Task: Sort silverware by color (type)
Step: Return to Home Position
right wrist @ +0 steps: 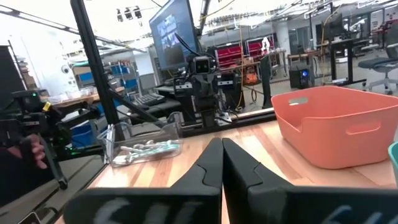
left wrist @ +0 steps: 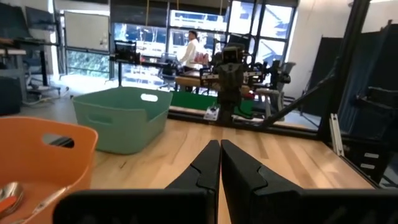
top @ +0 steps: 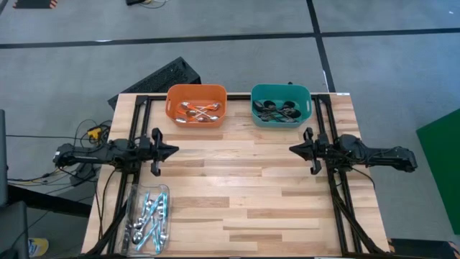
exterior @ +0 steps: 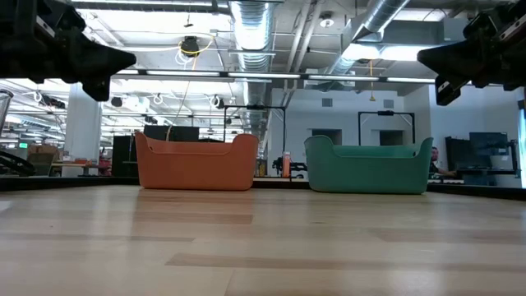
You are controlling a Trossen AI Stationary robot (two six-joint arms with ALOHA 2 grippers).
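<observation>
Three bins hold every spoon we see (orange-handled spoons [top: 200,112], orange bin [top: 172,101], 11 o'clock; dark spoons [top: 277,111], teal bin [top: 306,101], 1 o'clock; light-blue spoons [top: 149,219], clear bin [top: 149,185], 7 o'clock), so we judge sorting finished, with left gripper [top: 175,150] and right gripper [top: 292,149] clenched empty at 9 and 3.

Table [top: 237,180] — pale wood planks, smooth, faint satin sheen. Orange bin [exterior: 197,168] and teal bin [exterior: 370,171]: opaque plastic, matt to semi-matt walls. Clear bin [right wrist: 168,134] — transparent glossy plastic. Spoons [top: 200,111] in the orange bin: polished shiny metal bowls, orange plastic-looking handles.
</observation>
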